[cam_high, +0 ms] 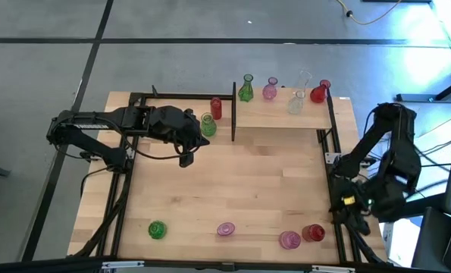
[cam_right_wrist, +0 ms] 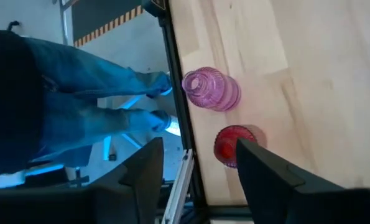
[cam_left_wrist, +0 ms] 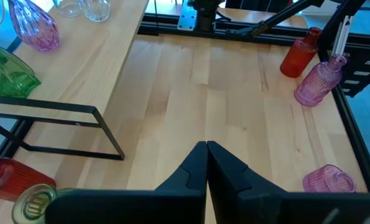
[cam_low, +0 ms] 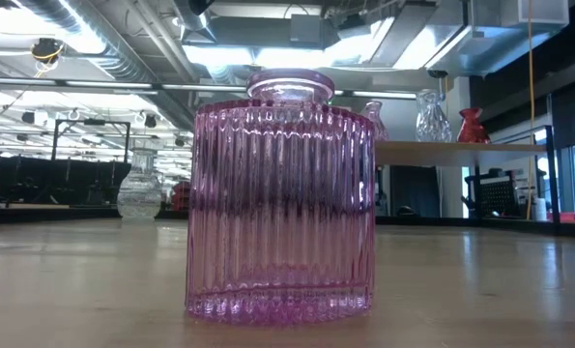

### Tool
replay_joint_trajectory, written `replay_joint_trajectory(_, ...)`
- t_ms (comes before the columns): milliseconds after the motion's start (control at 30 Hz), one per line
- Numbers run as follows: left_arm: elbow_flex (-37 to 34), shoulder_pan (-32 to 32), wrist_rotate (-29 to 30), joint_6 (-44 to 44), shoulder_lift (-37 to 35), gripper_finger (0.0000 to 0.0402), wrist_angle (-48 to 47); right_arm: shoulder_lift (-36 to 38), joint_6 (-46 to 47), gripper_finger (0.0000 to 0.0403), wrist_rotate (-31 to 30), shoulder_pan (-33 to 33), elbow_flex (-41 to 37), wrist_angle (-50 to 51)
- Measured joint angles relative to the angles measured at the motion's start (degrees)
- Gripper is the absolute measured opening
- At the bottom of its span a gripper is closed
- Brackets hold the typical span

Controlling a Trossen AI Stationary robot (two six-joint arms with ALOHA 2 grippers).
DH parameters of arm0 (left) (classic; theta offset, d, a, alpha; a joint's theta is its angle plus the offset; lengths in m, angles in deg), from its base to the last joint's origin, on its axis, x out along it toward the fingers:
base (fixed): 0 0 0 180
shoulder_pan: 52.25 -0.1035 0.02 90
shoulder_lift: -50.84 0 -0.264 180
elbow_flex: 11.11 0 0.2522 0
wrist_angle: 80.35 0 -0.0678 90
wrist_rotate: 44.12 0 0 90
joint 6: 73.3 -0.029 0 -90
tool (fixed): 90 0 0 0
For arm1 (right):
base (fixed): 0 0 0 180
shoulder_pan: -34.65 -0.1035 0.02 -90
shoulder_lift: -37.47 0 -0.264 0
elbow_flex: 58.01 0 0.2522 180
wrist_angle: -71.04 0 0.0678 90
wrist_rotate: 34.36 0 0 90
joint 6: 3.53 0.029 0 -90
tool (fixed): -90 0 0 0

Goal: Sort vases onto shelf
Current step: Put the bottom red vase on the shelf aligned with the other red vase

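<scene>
Left gripper (cam_high: 187, 158): fingers pressed together, holding nothing, hovering over the tabletop (cam_high: 233, 189) just in front of the shelf's near corner.
Right gripper (cam_high: 345, 218): at the table's right edge; its fingers stand apart in the right wrist view, with nothing between them.
Shelf (cam_high: 282, 114): far side of the table, ahead of and to the right of the left gripper.
On the shelf: green vase (cam_high: 245, 89), pink vase (cam_high: 270, 89), clear vase (cam_high: 296, 102), and red vase (cam_high: 319, 92) at the right end.
Beside the left gripper: green bottle (cam_high: 208, 124) and red cylinder (cam_high: 216, 108), both standing off the shelf's left end.
Beside the right gripper: red jar (cam_high: 313, 232) closest, then pink jar (cam_high: 289, 240) (both near the front edge).
Farther along the front edge: ribbed pink vase (cam_high: 225, 228) and green round vase (cam_high: 157, 229), well apart from both grippers.
</scene>
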Motion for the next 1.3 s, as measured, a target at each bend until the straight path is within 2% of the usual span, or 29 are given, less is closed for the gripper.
replay_joint_trajectory(233, -0.02, -0.01, -0.01, 0.0, 0.0, 0.0, 0.01, -4.72, 6.46, 0.0196, -3.91, -5.07, -4.76, -5.69)
replay_joint_trajectory(533, -0.04, -0.01, -0.01, 0.0, -0.02, 0.0, 0.01, -8.77, 12.76, 0.0196, -10.65, -7.79, -5.48, -4.11)
replay_joint_trajectory(867, -0.04, -0.01, -0.01, 0.0, -0.02, 0.0, 0.01, -14.68, 16.4, 0.0196, -1.92, -7.66, -5.48, -4.8)
replay_joint_trajectory(1000, -0.04, -0.01, -0.01, 0.0, -0.02, 0.0, 0.0, -15.72, 17.16, 0.0196, -1.55, -7.64, -5.59, -4.95)
replay_joint_trajectory(1167, -0.04, 0.0, 0.01, -0.01, -0.02, 0.0, 0.0, -15.82, 20.1, 0.0196, -0.58, -7.3, -9.72, -10.7)
replay_joint_trajectory(1300, -0.04, 0.0, 0.0, 0.0, -0.02, 0.0, 0.01, -15.79, 22.38, 0.0215, -0.5, -7.23, -11.75, -11.74)
